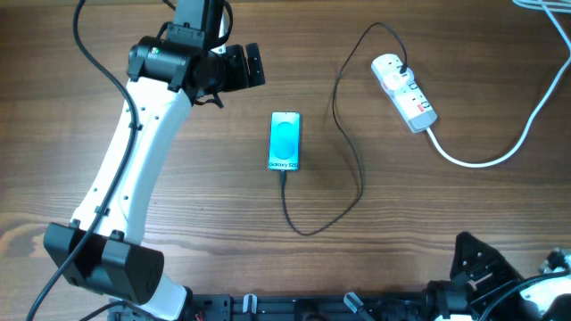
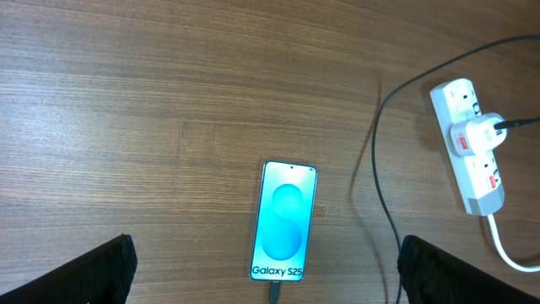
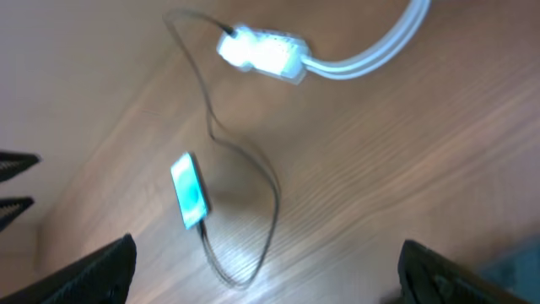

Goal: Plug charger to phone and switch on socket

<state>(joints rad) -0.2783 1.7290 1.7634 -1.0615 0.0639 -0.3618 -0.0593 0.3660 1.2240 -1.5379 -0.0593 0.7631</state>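
Though seemingly plugged, thin black charger [image 1: 285,192] at glossy rectangular phone [image 1: 285,141]; left tool [image 2: 266,268], right tool [image 3: 266,270] agape.

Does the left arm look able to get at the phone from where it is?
Probably yes. The left gripper hangs open just beside the phone, with nothing between them; the charger leaves the phone's opposite end, out of the way.
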